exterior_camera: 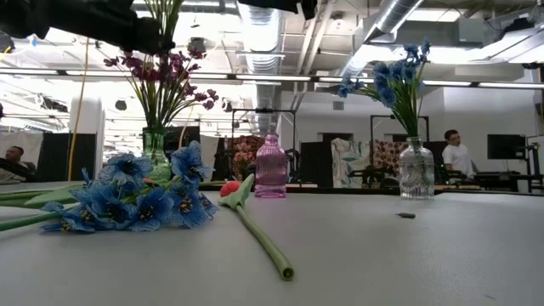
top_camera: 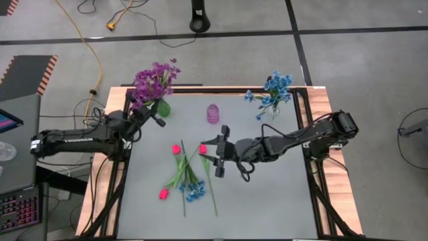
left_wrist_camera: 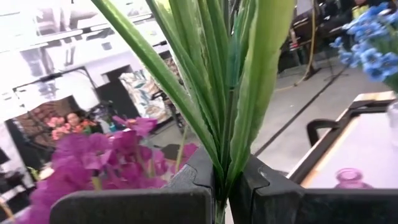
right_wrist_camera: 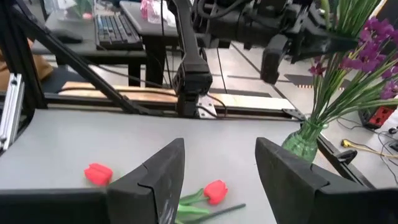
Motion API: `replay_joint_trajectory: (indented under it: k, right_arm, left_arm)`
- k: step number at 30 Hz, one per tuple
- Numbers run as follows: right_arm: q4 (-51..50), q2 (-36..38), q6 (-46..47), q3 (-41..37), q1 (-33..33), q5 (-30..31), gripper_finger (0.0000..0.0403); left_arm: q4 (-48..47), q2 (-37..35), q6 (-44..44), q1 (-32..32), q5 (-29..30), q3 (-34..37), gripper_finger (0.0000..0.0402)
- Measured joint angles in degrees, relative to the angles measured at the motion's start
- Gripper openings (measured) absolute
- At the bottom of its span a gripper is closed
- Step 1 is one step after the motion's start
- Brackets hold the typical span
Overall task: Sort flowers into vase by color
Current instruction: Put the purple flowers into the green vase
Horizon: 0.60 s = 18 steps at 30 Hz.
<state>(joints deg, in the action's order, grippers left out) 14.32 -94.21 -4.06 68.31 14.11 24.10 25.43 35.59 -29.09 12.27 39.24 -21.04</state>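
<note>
Purple flowers (top_camera: 155, 79) clamped at stems in left gripper (left_wrist_camera: 224, 186), probably above green vase (top_camera: 162, 107); lower straight. Right gripper (top_camera: 215, 152) spread apart near red buds (top_camera: 189, 148).

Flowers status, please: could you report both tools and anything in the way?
Left tool shut on purple flowers at green vase. Right tool open above red tulip. Nothing blocking.
</note>
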Motion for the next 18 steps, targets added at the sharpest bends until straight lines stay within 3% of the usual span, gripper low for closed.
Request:
replay_joint_trajectory:
  k: [5,18]
  right_arm:
    - [-0.7,0.0,0.1,0.0,0.0,0.0,0.0223]
    - [-0.7,0.0,1.0,0.0,0.0,0.0,0.0224]
  left_arm:
    - [0.0,0.0,-1.6,2.1,-0.3,0.0,0.0002]
    - [0.3,3.7,1.2,10.0,-8.0,0.0,0.0002]
